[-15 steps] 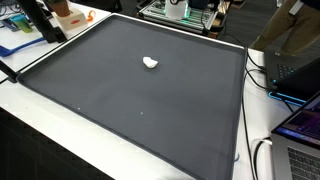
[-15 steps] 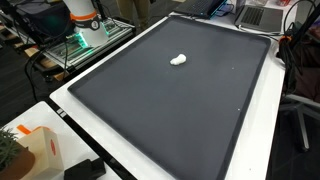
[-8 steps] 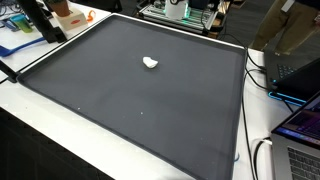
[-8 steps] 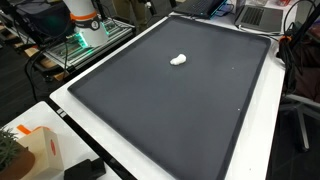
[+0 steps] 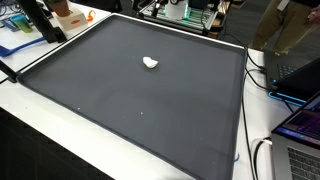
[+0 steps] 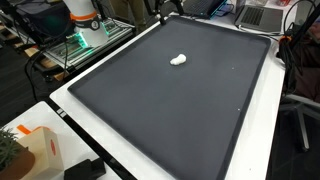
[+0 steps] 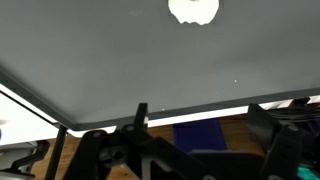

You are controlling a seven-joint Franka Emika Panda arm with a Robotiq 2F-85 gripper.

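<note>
A small white lump (image 5: 150, 63) (image 6: 179, 59) lies alone on a large dark mat (image 5: 130, 105) (image 6: 170, 105) that covers the white table. In the wrist view the lump (image 7: 193, 9) sits at the top edge, far across the mat (image 7: 110, 60) from my gripper (image 7: 200, 118). The gripper is open and empty, its two dark fingers (image 7: 141, 112) standing wide apart over the mat's white border and wooden floor. A dark part of the arm (image 6: 163, 8) shows at the top edge of an exterior view, beyond the mat's far side.
The robot's base (image 6: 82, 18) stands off the middle of the mat's far side. An orange and white box (image 5: 70, 15) (image 6: 35, 150) sits on the table beside the mat. A laptop (image 5: 300, 125) and cables lie along another side. A blue panel (image 7: 205, 135) is below the gripper.
A dark part of the arm has come into the top edge of an exterior view. The white lump has not moved.
</note>
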